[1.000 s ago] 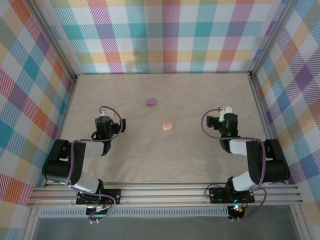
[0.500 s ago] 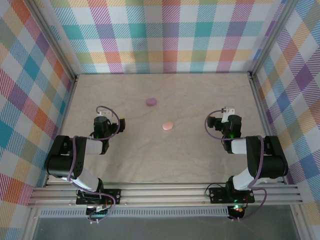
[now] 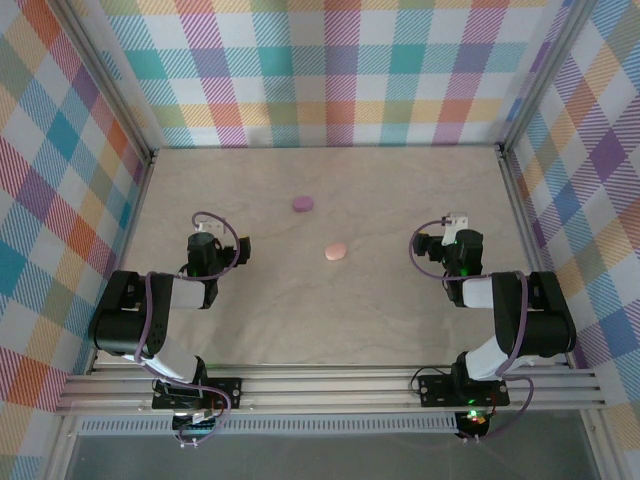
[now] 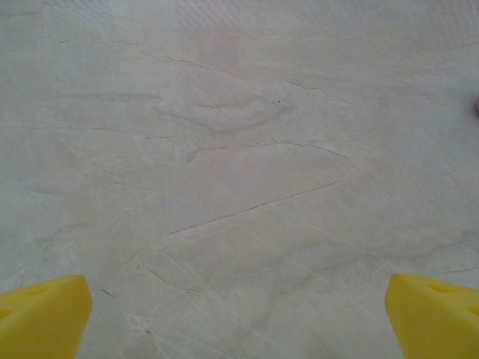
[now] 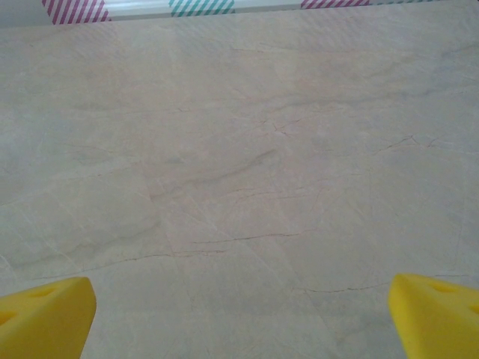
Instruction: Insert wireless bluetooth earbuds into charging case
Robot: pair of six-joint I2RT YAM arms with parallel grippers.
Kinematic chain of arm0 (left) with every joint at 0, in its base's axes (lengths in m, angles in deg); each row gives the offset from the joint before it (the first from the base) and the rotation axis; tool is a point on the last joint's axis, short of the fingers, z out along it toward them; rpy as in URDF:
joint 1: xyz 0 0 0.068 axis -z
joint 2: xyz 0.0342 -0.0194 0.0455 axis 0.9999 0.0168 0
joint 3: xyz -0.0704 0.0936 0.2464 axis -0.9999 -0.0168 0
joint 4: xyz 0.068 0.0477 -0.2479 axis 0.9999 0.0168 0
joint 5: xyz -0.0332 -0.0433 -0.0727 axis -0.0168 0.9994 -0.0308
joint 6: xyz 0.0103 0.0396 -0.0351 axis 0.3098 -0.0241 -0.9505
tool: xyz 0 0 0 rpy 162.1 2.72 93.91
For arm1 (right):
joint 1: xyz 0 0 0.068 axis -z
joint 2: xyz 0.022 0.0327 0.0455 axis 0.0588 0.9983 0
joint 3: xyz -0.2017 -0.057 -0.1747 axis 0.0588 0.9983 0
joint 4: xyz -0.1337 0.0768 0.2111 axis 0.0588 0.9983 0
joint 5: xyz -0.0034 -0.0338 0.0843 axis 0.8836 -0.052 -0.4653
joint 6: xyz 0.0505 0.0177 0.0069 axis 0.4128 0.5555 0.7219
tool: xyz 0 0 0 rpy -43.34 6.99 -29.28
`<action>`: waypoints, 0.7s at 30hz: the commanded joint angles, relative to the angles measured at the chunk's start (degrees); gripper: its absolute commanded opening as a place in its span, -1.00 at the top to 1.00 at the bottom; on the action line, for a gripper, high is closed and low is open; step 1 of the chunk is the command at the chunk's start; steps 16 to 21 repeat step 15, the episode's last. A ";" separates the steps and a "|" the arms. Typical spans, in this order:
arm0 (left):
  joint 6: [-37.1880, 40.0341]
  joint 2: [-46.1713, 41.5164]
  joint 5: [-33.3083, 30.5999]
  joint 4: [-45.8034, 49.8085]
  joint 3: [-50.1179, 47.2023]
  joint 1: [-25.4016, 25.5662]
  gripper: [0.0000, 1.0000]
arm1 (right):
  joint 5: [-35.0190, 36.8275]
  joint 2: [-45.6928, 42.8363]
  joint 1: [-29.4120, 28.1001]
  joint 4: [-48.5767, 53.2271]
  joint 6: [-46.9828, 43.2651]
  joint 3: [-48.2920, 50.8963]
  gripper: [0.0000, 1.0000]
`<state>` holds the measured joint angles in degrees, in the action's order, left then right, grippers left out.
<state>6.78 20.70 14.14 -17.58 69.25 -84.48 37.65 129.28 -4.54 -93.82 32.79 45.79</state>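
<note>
Mid-table, pink case (image 3: 336,251), purple case (image 3: 302,204), between left fingers (image 4: 41,314) and right fingers (image 5: 45,314), both spread

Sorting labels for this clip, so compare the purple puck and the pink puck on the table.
Colour: the purple puck is lilac-purple; the pink puck is pale salmon pink.
Place: the purple puck lies farther from the arm bases and further left; the pink puck lies nearer and further right.
Both are small, round, low, about equal in size, resting apart on the table.
</note>
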 commanded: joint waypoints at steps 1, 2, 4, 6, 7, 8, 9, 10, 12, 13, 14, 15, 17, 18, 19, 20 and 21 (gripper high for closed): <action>-0.84 -0.11 0.95 -2.22 0.37 -0.49 -1.00 | -1.05 0.04 0.37 -1.40 0.13 -1.10 -0.99; -0.84 -0.11 0.97 -2.27 0.41 -0.51 -1.00 | -1.05 0.04 0.33 -1.40 0.12 -1.10 -0.99; -0.86 -0.11 0.91 -2.22 0.41 -0.51 -1.00 | -1.05 -0.03 0.34 -1.40 0.13 -1.10 -0.99; -0.83 -0.11 0.92 -2.22 0.39 -0.48 -1.00 | -1.05 0.04 0.32 -1.40 0.18 -1.10 -0.99; -0.78 -0.11 0.90 -2.23 0.43 -0.49 -1.00 | -1.04 0.06 0.37 -1.32 0.13 -1.17 -0.99; -0.84 -0.11 0.96 -2.22 0.43 -0.49 -1.00 | -1.05 0.16 0.30 -1.25 0.12 -1.25 -0.99; -0.82 -0.04 0.97 -2.22 0.37 -0.51 -1.00 | -1.12 0.29 0.35 -1.01 0.14 -1.44 -0.99; -0.83 -0.11 0.90 -2.23 0.36 -0.50 -1.00 | -1.22 0.30 0.30 -0.88 -0.01 -1.53 -0.99; -0.87 -0.11 0.95 -2.23 0.36 -0.50 -1.00 | -1.32 0.36 0.31 -0.79 0.12 -1.60 -0.99; -0.83 -0.11 0.90 -2.22 0.44 -0.51 -1.00 | -1.38 0.37 0.36 -0.79 0.16 -1.54 -0.99; -0.79 -0.11 0.91 -2.22 0.40 -0.51 -1.00 | -1.38 0.30 0.31 -0.99 0.12 -1.47 -0.99; -0.81 -0.04 0.93 -2.22 0.39 -0.51 -1.00 | -1.32 0.09 0.36 -1.20 0.19 -1.24 -0.99; -0.81 -0.04 0.93 -2.22 0.39 -0.51 -1.00 | -1.32 0.09 0.36 -1.20 0.19 -1.24 -0.99; -0.81 -0.04 0.93 -2.22 0.39 -0.51 -1.00 | -1.32 0.09 0.36 -1.20 0.19 -1.24 -0.99; -0.81 -0.04 0.93 -2.22 0.39 -0.51 -1.00 | -1.32 0.09 0.36 -1.20 0.19 -1.24 -0.99; -0.81 -0.04 0.93 -2.22 0.39 -0.51 -1.00 | -1.32 0.09 0.36 -1.20 0.19 -1.24 -0.99; -0.81 -0.04 0.93 -2.22 0.39 -0.51 -1.00 | -1.32 0.09 0.36 -1.20 0.19 -1.24 -0.99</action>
